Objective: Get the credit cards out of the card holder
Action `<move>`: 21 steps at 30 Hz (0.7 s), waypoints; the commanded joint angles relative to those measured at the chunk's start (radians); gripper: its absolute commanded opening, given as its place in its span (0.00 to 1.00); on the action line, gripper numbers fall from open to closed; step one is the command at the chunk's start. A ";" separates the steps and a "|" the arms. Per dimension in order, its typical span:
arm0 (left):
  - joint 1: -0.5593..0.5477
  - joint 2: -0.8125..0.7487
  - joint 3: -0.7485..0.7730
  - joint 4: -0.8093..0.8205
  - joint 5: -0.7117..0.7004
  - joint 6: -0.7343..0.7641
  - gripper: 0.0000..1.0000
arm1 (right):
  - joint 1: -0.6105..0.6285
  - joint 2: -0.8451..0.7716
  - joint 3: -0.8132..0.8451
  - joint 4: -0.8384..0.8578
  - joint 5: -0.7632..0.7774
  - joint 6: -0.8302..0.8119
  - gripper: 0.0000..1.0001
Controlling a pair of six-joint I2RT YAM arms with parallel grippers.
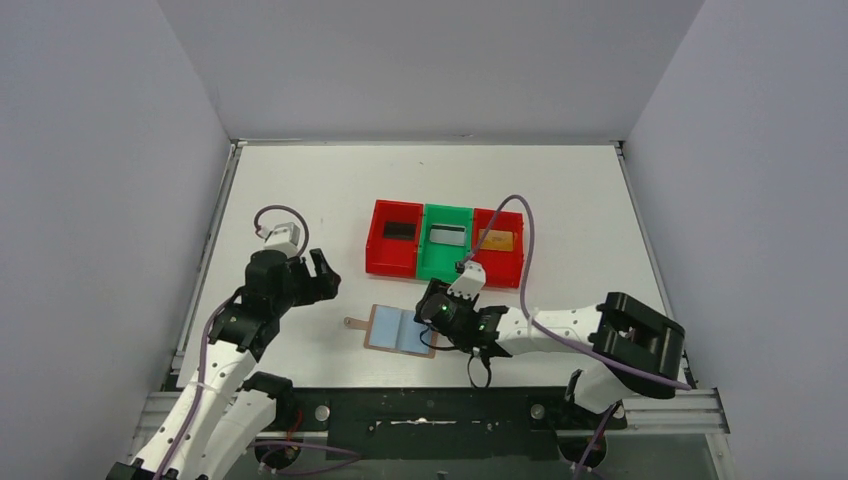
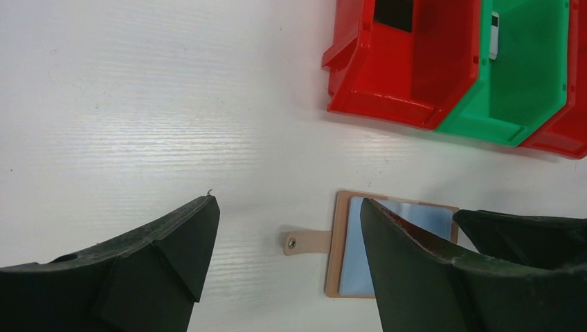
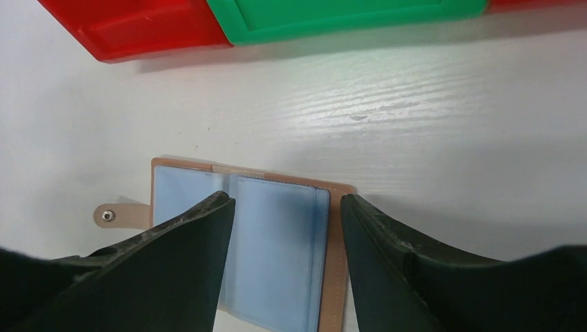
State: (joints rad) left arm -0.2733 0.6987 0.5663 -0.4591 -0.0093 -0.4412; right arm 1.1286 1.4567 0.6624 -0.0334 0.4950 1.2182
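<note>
The tan card holder (image 1: pixel 398 329) lies open flat on the table, blue-grey lining up, strap tab to the left; it also shows in the left wrist view (image 2: pixel 351 249) and the right wrist view (image 3: pixel 277 242). No card shows in its pockets. A black card (image 1: pixel 400 230) lies in the left red bin, a silver-grey card (image 1: pixel 446 236) in the green bin, a gold card (image 1: pixel 496 240) in the right red bin. My right gripper (image 1: pixel 437 314) is open and empty, just above the holder's right half (image 3: pixel 285 207). My left gripper (image 1: pixel 312 272) is open and empty, up and left of the holder (image 2: pixel 284 207).
Three joined bins stand behind the holder: left red bin (image 1: pixel 378 258), green bin (image 1: pixel 430 268), right red bin (image 1: pixel 512 272). Grey walls close in the table on three sides. A purple cable loops over the right arm.
</note>
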 commanded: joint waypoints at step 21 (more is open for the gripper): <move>-0.034 -0.031 0.012 0.034 -0.036 -0.021 0.72 | 0.233 0.255 0.384 -0.519 0.307 0.180 0.58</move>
State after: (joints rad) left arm -0.2920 0.6853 0.5663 -0.4595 -0.0158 -0.4557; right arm 1.3254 1.7145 0.9787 -0.4805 0.6762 1.3994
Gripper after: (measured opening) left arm 0.719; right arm 0.533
